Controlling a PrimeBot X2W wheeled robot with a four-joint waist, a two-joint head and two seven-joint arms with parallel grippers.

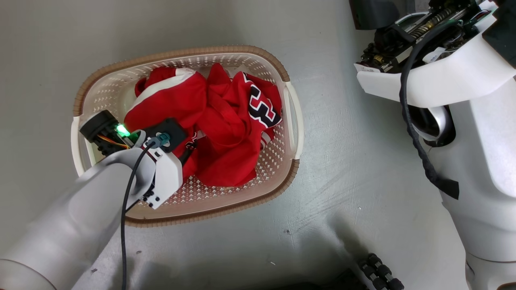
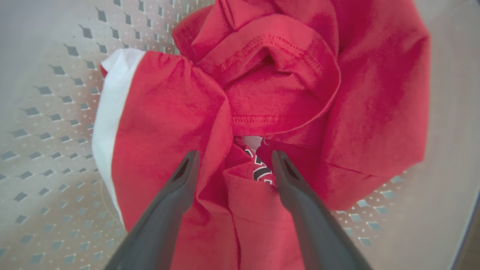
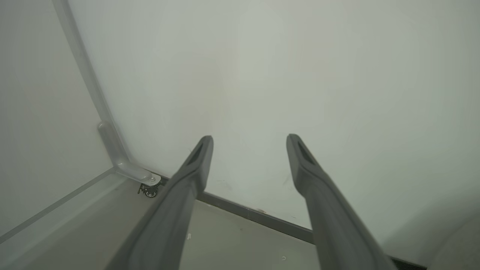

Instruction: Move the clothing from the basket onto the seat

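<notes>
Grasping step: the left gripper (image 2: 232,157), jaws spread and empty, straddles a fold of the crumpled bright red fabric clothing (image 1: 225,121) inside the cream perforated plastic basket (image 1: 113,92) (right gripper (image 3: 247,140) equally spread, idle). Next, it likely needs to close firmly, then lift.

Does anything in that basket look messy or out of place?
Only the clothing: the red garments lie crumpled in a tangled heap inside the basket, not folded. Nothing looks spilled or broken, and the basket sits upright on the floor.
</notes>
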